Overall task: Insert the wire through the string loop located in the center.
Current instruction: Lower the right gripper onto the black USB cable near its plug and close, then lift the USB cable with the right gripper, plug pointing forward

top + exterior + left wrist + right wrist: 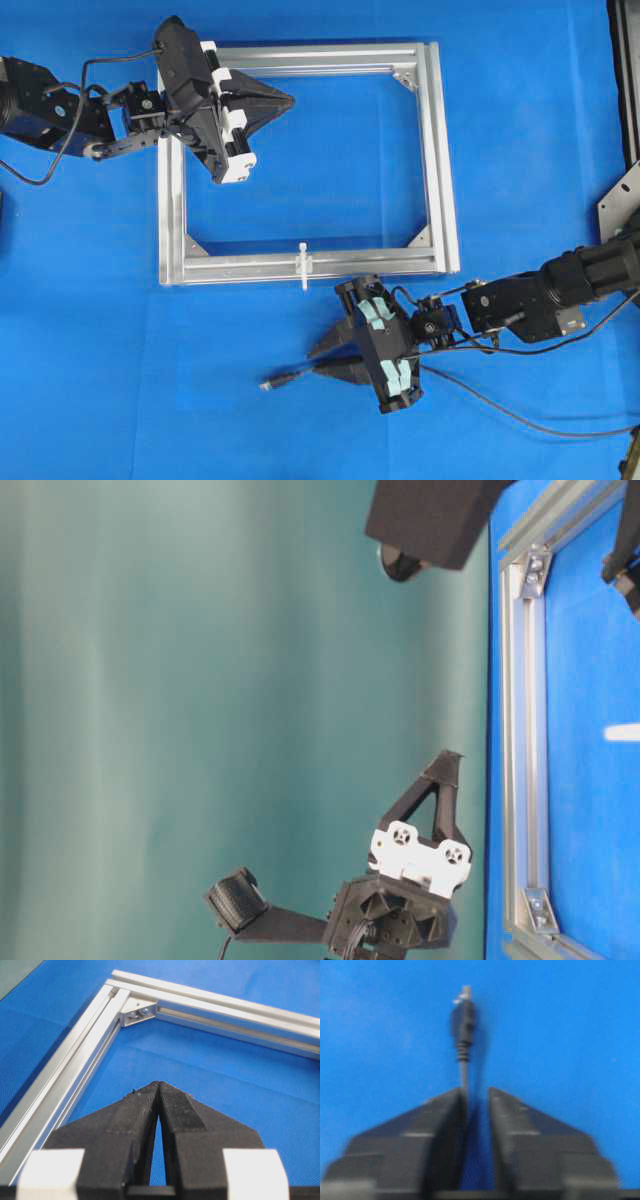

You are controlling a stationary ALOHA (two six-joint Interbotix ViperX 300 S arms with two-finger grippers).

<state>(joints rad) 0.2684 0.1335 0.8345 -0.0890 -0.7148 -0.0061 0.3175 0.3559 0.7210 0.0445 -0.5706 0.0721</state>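
The wire (500, 408) lies on the blue cloth in front of the frame, its small plug (268, 383) pointing left. In the right wrist view the plug (462, 1017) sticks out ahead of my right gripper (476, 1091). Its jaws stand almost closed around the wire, which runs along the left finger, with a thin strip of blue showing beside it. Overhead, the right gripper (313, 362) is just below the frame's near bar. The white string loop (303, 264) sits at the middle of that bar. My left gripper (290, 100) is shut and empty over the frame's far left corner.
The silver aluminium frame (440, 150) lies flat on the blue cloth, with corner brackets (139, 1011) inside its corners. The left gripper (159, 1084) hovers inside the frame near one bracket. Dark equipment stands at the right edge (625, 80).
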